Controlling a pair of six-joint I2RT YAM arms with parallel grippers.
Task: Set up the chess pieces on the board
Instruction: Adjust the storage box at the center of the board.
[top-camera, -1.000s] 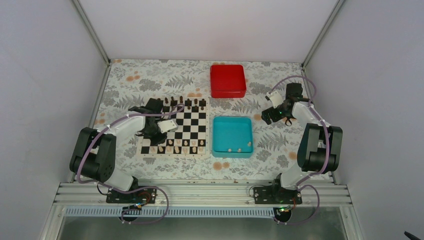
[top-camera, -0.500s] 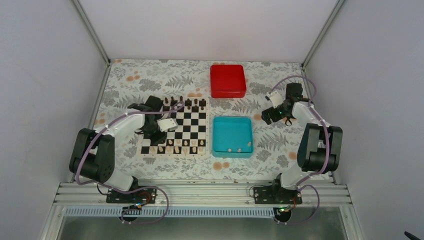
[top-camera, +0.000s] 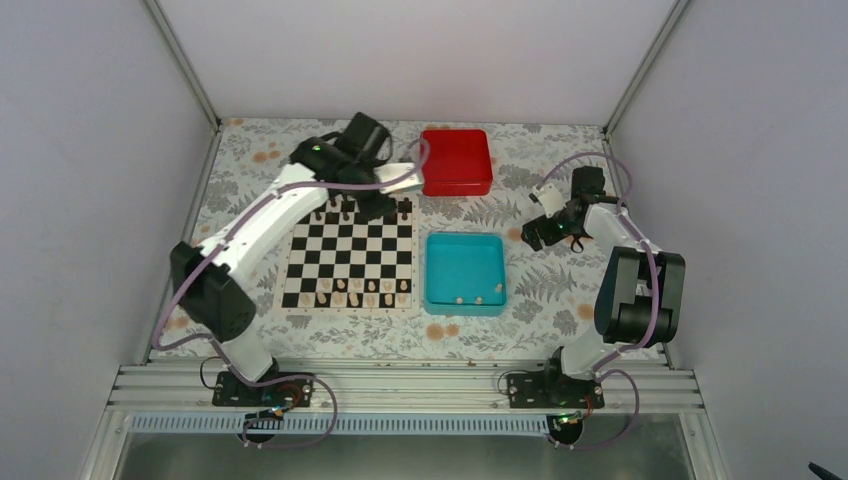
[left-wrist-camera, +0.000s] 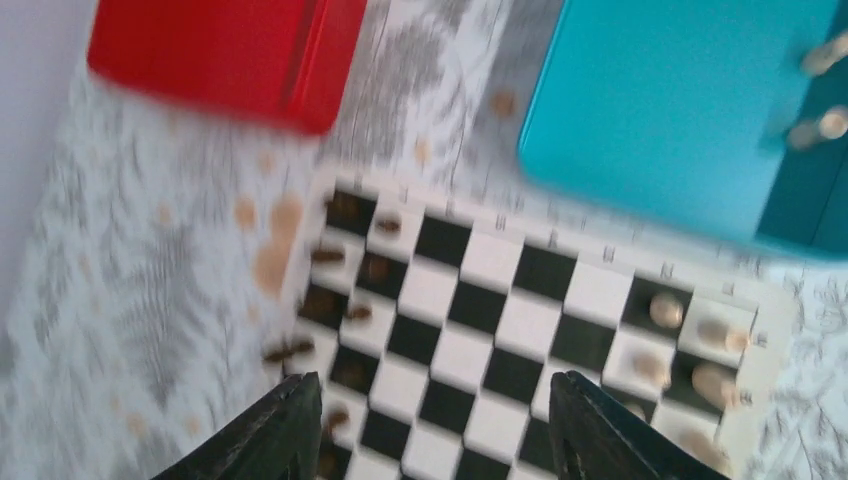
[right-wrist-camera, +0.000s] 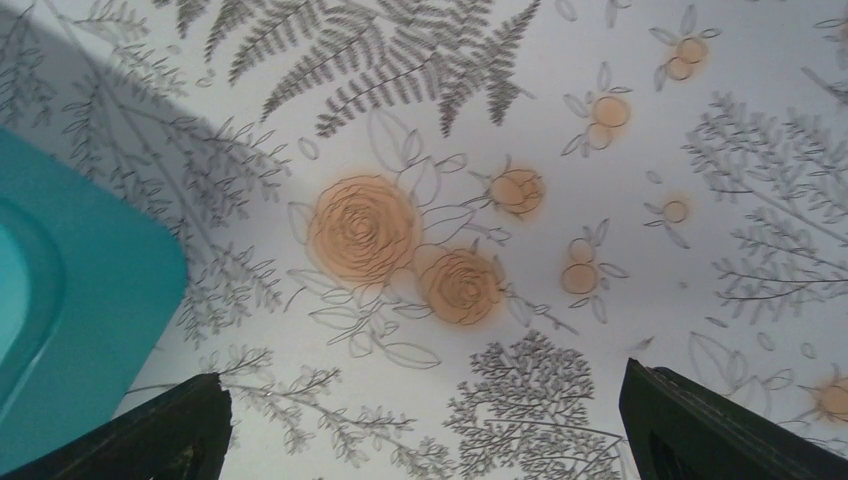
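The left tool (left-wrist-camera: 435, 390) hangs spread and empty above the far edge of the board (top-camera: 349, 250). The right tool (right-wrist-camera: 425, 430) is spread and empty over the bare surface (right-wrist-camera: 600, 300). Pale chess pieces (top-camera: 353, 292) stand on the near rows; a few lie in the teal tray (top-camera: 428, 270). Hazard: a low pass may topple the dark chessmen (top-camera: 345, 208) beneath. The red box (top-camera: 456, 161) sits close behind the board.

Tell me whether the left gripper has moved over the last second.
Yes. The left gripper has travelled away from the arm bases, from over the left side of the board to its far edge, ending closer to the red box.
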